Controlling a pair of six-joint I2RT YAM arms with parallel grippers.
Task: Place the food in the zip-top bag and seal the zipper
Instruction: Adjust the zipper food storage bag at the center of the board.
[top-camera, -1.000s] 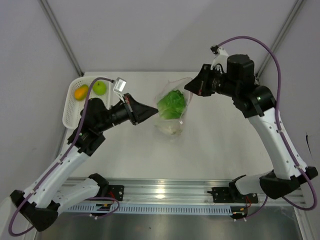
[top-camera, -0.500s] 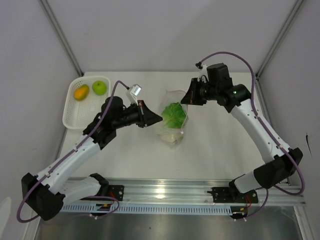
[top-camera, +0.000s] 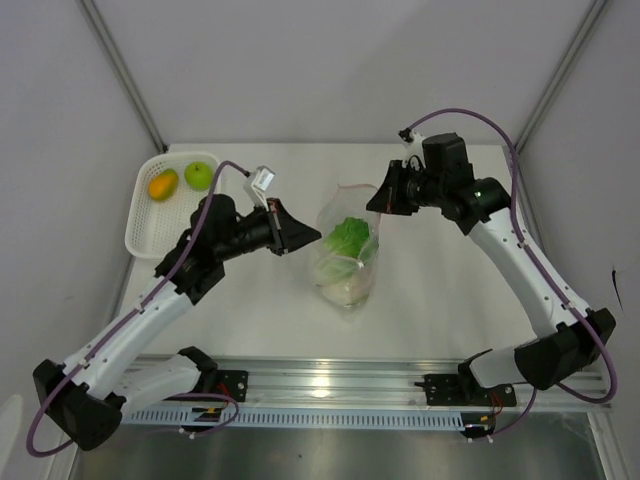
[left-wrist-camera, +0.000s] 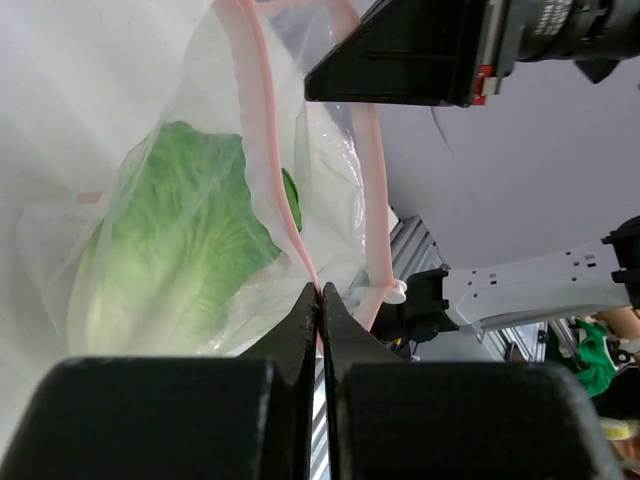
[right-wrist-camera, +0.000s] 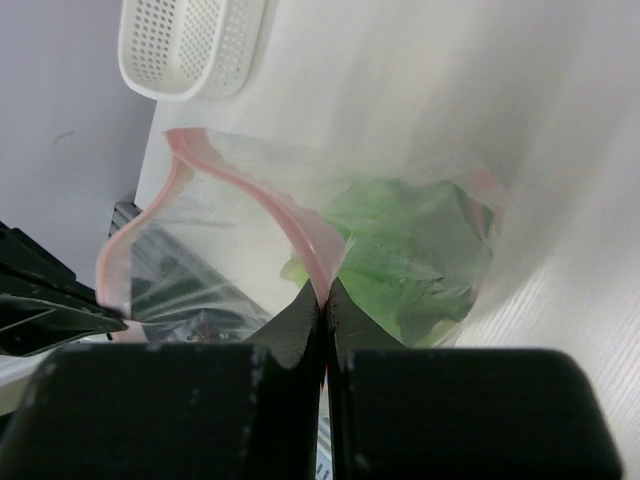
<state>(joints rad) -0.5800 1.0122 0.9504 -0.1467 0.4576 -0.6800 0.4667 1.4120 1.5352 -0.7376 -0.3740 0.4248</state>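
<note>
While both my pincers are clamped narrow on the zipper (right-wrist-camera: 255, 190), the left pincer (left-wrist-camera: 320, 295) on one lip and the right pincer (right-wrist-camera: 325, 290) on the other, the zip-top bag (top-camera: 345, 265) is held mouth-up over the middle of the desk (top-camera: 430, 280) with the cabbage (top-camera: 348, 237) inside. Loading looks half done to me: the apple (top-camera: 199, 175) and orange (top-camera: 162, 184) lie in the basket (top-camera: 135, 225) at the far-left corner. Next, my left pincer should release and fetch them; that path looks open.
</note>
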